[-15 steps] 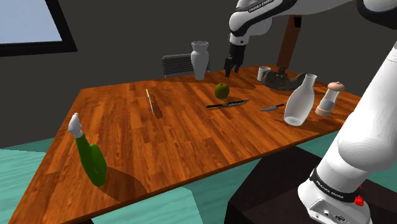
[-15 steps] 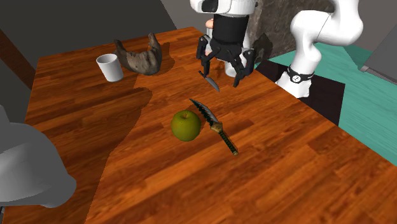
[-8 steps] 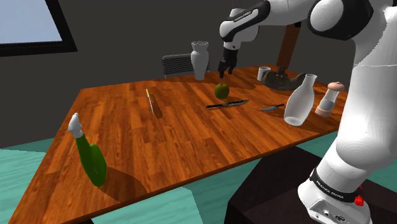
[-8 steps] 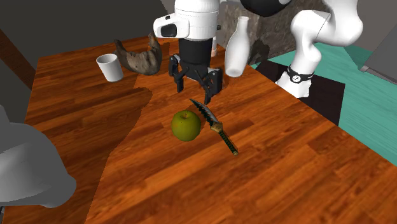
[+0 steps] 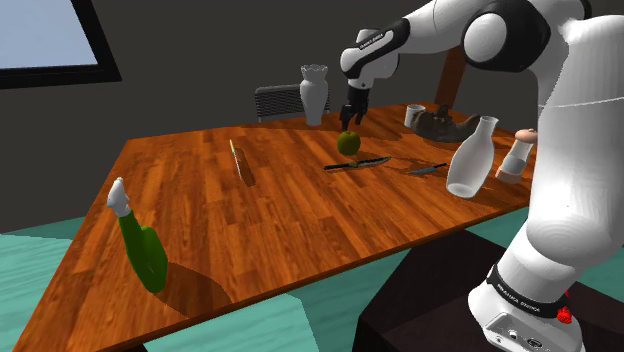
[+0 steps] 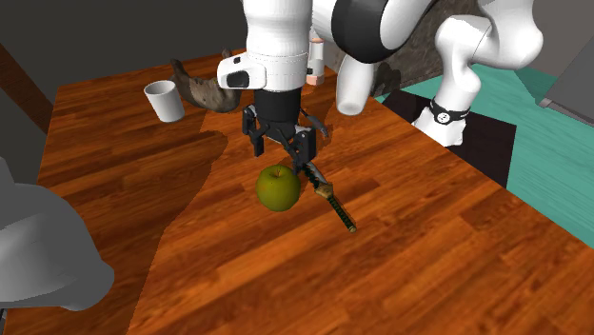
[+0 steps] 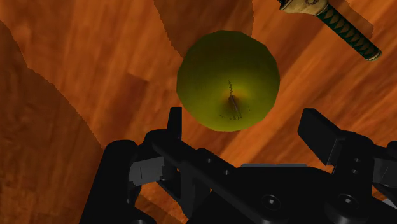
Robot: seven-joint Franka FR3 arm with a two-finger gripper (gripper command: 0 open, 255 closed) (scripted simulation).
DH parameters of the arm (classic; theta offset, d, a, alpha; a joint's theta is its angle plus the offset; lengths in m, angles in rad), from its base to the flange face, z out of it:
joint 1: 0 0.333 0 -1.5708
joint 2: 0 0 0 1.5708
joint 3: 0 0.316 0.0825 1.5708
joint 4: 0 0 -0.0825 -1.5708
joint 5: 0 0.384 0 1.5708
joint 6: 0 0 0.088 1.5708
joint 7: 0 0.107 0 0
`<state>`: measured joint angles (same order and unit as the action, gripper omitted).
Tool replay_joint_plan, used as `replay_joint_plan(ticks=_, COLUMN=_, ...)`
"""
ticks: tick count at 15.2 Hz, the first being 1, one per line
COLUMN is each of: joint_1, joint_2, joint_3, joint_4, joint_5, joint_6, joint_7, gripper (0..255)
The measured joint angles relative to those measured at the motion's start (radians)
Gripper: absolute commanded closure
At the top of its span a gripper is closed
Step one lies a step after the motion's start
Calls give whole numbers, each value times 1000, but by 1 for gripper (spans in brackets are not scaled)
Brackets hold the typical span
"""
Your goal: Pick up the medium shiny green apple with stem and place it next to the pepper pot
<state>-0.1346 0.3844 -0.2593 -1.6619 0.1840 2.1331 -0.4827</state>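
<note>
A green apple with a short stem sits on the wooden table, toward its far side. My black gripper hangs just above it, open and touching nothing. In the second exterior view the gripper hovers over the apple. The wrist view looks straight down on the apple, which lies a little ahead of the gripper, its fingers spread wider than the fruit. The pepper pot, white and pinkish, stands near the table edge at the shoulder view's right.
A green-handled knife lies right beside the apple. A small knife and a white bottle-shaped vase sit between apple and pepper pot. Farther back are a white cup, a dark lump and a white vase. A green bottle stands near the front.
My gripper has travelled toward the shoulder view's left and come down, from above the knives to directly over the apple. It stayed open. The apple has not moved.
</note>
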Motion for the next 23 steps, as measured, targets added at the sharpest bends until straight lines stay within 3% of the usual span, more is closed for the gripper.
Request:
replay_joint_plan(ticks=7, joint_1=0, joint_2=7, joint_3=2, joint_4=-13, joint_5=3, joint_6=20, joint_7=-2, gripper=0)
replay_joint_plan(ticks=8, joint_1=0, joint_2=7, joint_3=2, joint_4=-13, joint_5=3, joint_6=20, joint_7=-2, gripper=255)
replay_joint_plan(ticks=18, joint_1=0, joint_2=7, joint_3=2, joint_4=-13, joint_5=3, joint_6=20, joint_7=-2, gripper=255)
replay_joint_plan(ticks=23, joint_1=1, joint_2=-6, joint_3=-1, joint_4=23, joint_5=-4, joint_6=-28, joint_7=5, gripper=255)
